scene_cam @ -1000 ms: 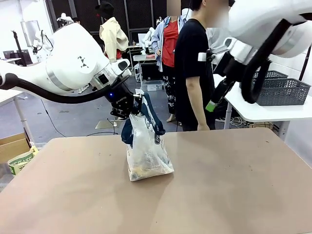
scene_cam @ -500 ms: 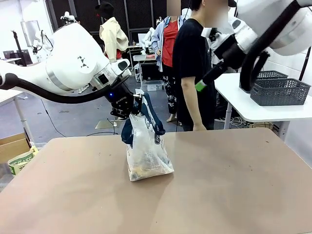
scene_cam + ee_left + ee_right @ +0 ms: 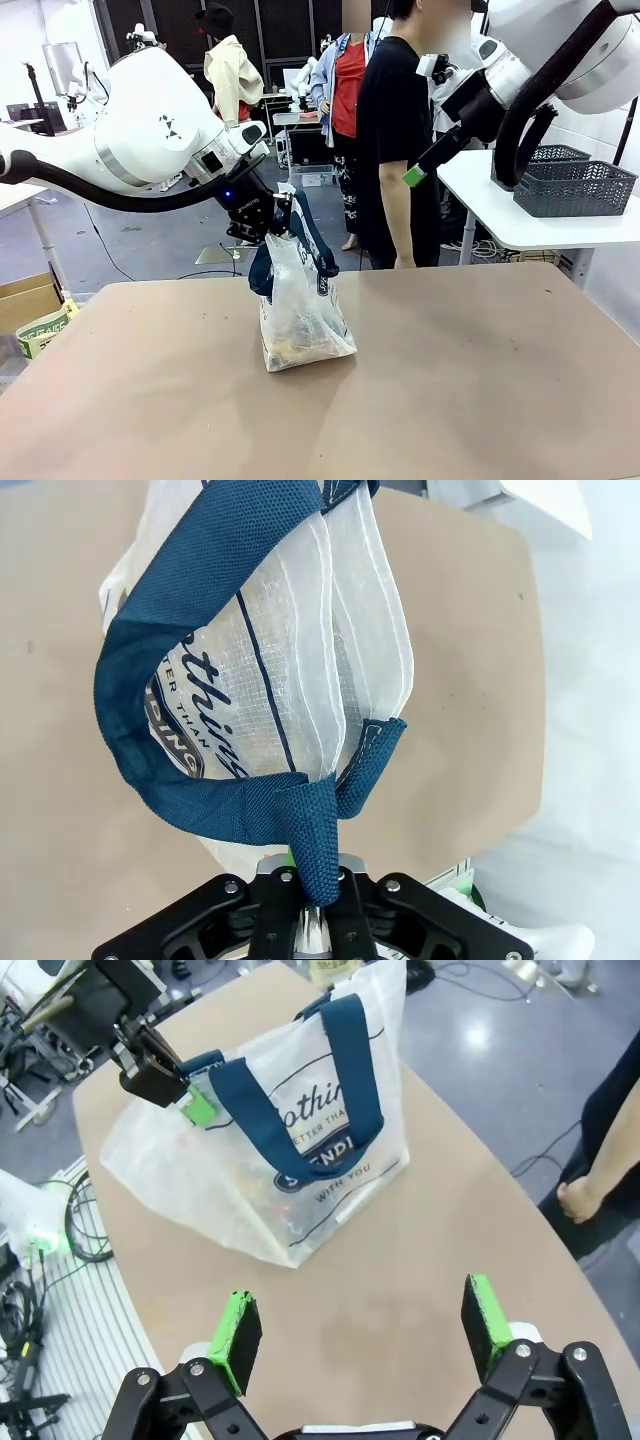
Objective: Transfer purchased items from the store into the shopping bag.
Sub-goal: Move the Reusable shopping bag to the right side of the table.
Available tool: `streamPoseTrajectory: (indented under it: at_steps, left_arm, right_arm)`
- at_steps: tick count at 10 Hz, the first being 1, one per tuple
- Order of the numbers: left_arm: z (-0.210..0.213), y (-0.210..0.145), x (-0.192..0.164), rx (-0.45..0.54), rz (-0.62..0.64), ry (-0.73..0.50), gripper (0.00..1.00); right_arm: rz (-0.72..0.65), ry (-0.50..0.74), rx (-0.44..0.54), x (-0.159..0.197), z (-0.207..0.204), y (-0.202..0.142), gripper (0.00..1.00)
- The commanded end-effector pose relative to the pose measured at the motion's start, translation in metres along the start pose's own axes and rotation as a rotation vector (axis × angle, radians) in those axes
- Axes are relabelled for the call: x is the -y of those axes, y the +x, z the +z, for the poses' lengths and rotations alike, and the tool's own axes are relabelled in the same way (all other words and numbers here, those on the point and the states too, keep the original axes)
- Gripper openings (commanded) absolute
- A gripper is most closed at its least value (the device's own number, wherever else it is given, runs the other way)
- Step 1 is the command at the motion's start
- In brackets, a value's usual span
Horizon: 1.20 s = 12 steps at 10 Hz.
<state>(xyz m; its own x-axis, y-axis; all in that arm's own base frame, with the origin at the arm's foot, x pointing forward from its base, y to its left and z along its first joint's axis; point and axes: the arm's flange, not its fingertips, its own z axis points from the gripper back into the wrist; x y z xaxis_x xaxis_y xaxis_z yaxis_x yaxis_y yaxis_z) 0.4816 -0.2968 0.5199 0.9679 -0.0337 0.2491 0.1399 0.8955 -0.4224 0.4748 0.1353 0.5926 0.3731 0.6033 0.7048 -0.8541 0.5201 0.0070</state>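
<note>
A clear plastic bag with navy straps and a round navy logo in white lettering stood on the brown worktop, left of centre, with dim yellowish items showing through its lower part. The left claw was clamped shut on one navy strap at the bag's top, holding that strap up while the bag's base rested on the worktop. The right claw hung well above the worktop, its green-padded fingers spread wide and holding nothing.
</note>
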Motion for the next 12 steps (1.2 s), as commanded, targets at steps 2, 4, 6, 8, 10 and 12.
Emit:
streamPoseTrajectory:
  at_steps: [2, 4, 6, 8, 10, 12]
  left_arm:
    - [0.013, 0.019, 0.021, -0.051, -0.002, 0.212, 0.00]
    - [0.027, 0.035, 0.034, -0.027, -0.014, 0.290, 0.00]
    - [0.049, 0.047, 0.033, 0.000, -0.040, 0.363, 0.00]
    - [0.073, 0.056, 0.019, 0.045, -0.043, 0.399, 0.00]
    - [0.103, 0.064, -0.006, 0.056, -0.072, 0.429, 0.00]
    - [0.135, 0.058, -0.037, 0.060, -0.086, 0.460, 0.00]
  right_arm:
    - [0.011, -0.002, -0.012, -0.004, 0.000, -0.004, 1.00]
    - [0.011, -0.002, -0.012, -0.004, 0.000, -0.004, 1.00]
    - [0.011, -0.002, -0.012, -0.004, 0.000, -0.004, 1.00]
    - [0.011, -0.002, -0.012, -0.004, 0.000, -0.004, 1.00]
    - [0.011, -0.002, -0.012, -0.004, 0.000, -0.004, 1.00]
    - [0.011, -0.002, -0.012, -0.004, 0.000, -0.004, 1.00]
